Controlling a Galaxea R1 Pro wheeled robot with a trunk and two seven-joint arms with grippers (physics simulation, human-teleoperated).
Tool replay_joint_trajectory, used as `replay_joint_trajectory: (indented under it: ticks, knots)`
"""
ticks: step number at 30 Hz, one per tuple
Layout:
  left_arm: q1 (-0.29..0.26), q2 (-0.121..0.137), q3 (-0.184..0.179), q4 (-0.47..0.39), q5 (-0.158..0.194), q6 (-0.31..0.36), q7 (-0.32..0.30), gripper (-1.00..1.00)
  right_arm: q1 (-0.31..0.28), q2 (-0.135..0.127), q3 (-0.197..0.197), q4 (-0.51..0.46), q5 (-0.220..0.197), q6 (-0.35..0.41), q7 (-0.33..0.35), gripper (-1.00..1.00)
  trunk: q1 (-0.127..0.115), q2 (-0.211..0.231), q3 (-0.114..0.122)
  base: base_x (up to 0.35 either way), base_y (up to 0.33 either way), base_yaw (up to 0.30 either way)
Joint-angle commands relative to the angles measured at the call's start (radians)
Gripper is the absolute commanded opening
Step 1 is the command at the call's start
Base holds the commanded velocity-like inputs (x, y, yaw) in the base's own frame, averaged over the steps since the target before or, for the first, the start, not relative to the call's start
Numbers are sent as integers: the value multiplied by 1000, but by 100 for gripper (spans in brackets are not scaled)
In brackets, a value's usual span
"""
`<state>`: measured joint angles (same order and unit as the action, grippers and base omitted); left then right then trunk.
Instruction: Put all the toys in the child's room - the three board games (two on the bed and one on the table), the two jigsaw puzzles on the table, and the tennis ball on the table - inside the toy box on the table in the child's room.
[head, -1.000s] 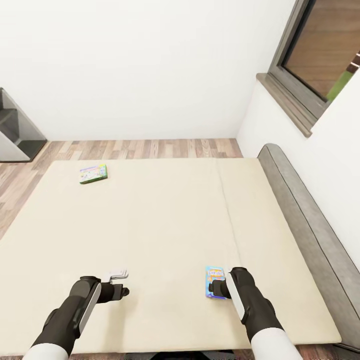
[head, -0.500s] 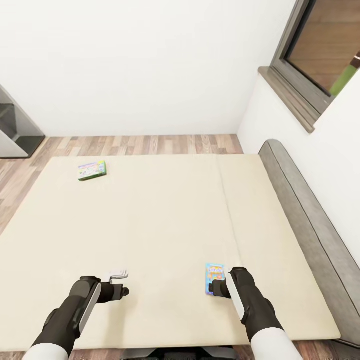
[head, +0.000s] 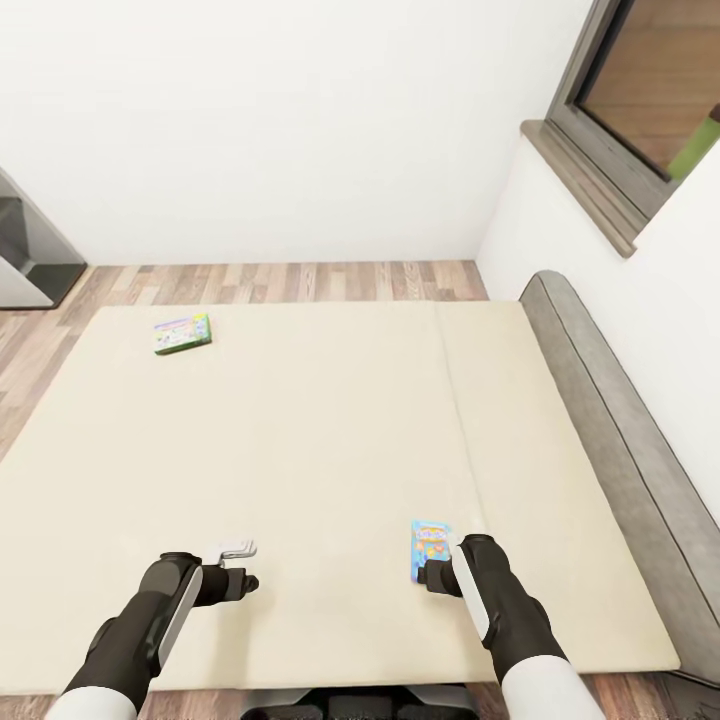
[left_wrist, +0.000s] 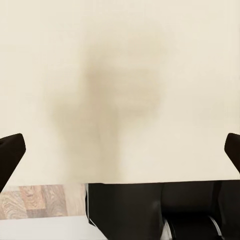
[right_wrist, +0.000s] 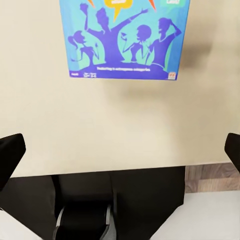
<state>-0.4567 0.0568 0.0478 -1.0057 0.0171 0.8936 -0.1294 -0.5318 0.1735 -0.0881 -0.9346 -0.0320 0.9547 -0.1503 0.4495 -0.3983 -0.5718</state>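
Nothing on the bed (head: 330, 450) has shifted; only the head camera has moved. Two board games lie on it: a blue one (head: 430, 548) beside the right gripper (head: 430, 575), a green-bordered one (head: 182, 333) at the far corner. Both grippers gape wide, empty, the left gripper (head: 243, 565) over bare mattress.

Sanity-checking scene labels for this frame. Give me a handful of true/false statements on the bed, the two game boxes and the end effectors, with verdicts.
1. Two board games lie on the bed. True: the blue board game near the robot, the green-bordered board game at the far left corner.
2. The right end effector grips the blue game. False: its fingers are spread wide, with the box lying flat on the mattress ahead of them.
3. The left end effector is open above bare mattress. True.
4. The green-bordered game lies on the floor. False: it is on the mattress.
5. The headboard runs along the bed's right side. True.
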Motion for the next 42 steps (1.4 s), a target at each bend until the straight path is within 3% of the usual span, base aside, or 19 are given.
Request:
replay_joint_trajectory:
  ticks: [1, 21, 29, 42]
  knots:
    - [0, 0, 1, -1, 1, 5, -3, 100, 0, 1, -2, -1, -4, 4, -5, 100, 0, -2, -3, 0, 0, 0]
    - [0, 0, 1, -1, 1, 5, 0, 100, 0, 1, -2, -2, -4, 2, -5, 100, 0, -2, -34, 0, 0, 0]
    - [0, 0, 1, -1, 1, 5, 0, 100, 0, 1, 3, 0, 3, -53, -6, 100, 0, -2, -37, 0, 0, 0]
    - [0, 0, 1, -1, 1, 5, 1, 100, 0, 1, 4, 0, 5, -67, -6, 100, 0, -2, -37, 0, 0, 0]
